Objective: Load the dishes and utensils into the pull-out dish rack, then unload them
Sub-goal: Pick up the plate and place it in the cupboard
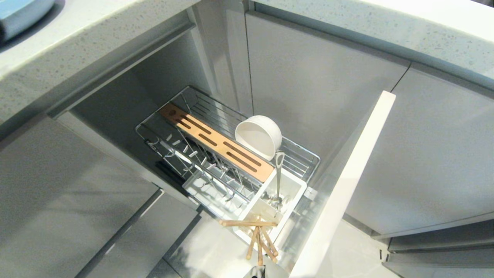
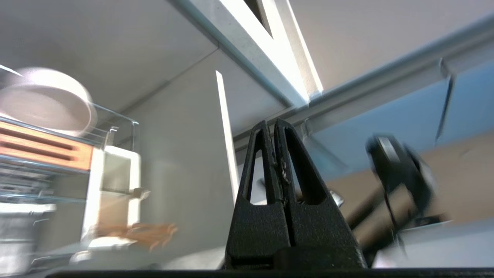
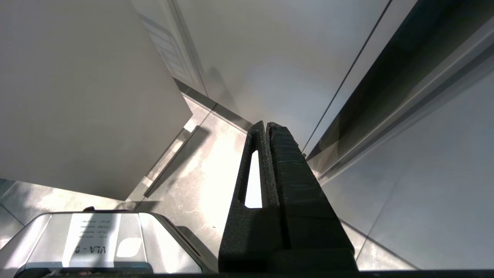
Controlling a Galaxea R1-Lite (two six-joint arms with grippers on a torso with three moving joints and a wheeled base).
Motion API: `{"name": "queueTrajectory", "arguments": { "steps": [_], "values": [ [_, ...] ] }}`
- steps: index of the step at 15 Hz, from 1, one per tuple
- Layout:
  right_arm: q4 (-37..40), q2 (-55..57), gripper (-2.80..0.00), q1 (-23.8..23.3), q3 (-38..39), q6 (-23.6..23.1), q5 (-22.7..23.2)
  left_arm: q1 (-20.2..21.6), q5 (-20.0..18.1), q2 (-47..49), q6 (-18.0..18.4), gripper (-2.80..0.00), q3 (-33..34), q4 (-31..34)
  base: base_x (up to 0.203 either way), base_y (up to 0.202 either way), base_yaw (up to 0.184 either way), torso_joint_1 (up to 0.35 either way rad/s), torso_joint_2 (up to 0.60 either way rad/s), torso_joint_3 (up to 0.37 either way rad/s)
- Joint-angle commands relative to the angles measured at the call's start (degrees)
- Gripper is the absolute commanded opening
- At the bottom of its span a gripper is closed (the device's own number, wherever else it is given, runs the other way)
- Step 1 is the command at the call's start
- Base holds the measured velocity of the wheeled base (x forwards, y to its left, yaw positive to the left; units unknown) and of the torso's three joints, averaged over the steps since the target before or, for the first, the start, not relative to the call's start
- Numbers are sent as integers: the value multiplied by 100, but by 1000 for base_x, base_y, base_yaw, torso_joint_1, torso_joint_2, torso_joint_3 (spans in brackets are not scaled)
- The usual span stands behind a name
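Pull-out dish rack (image 1: pixel 200 116) drawn out, chrome wire, slotted wooden strip along the middle. Cream-white bowl (image 1: pixel 258 136) on its side in the far wire bay. Silver utensil (image 1: pixel 278 177) upright in the white caddy. Wooden chopsticks (image 1: pixel 259 236) splayed at the caddy's near end.

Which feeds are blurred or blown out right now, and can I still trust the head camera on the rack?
Head view: sharp; the bowl and chopsticks read clearly, with a sunlit band across the wooden strip. Left wrist view: heavy motion smear on the rack side, though the shut left claw is crisp. Right wrist view: steady, but the floor glares white beside the right claw.
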Motion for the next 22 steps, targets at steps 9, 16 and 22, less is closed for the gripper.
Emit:
{"name": "queueTrajectory", "arguments": {
  "steps": [9, 16, 22],
  "values": [
    [-6, 0, -280, 2, 5, 1, -3, 3034, -610, -504, 610, -280, -1752, 1110, 0, 0, 0, 0, 0, 0],
    [-6, 0, -280, 2, 9, 1, 1, 4244, -764, 659, 699, -280, -4707, 1973, 0, 0, 0, 0, 0, 0],
    [-6, 0, -280, 2, 5, 1, 1, 4794, -97, 858, 3121, -280, -4843, 3220, 0, 0, 0, 0, 0, 0]
  ]
}}
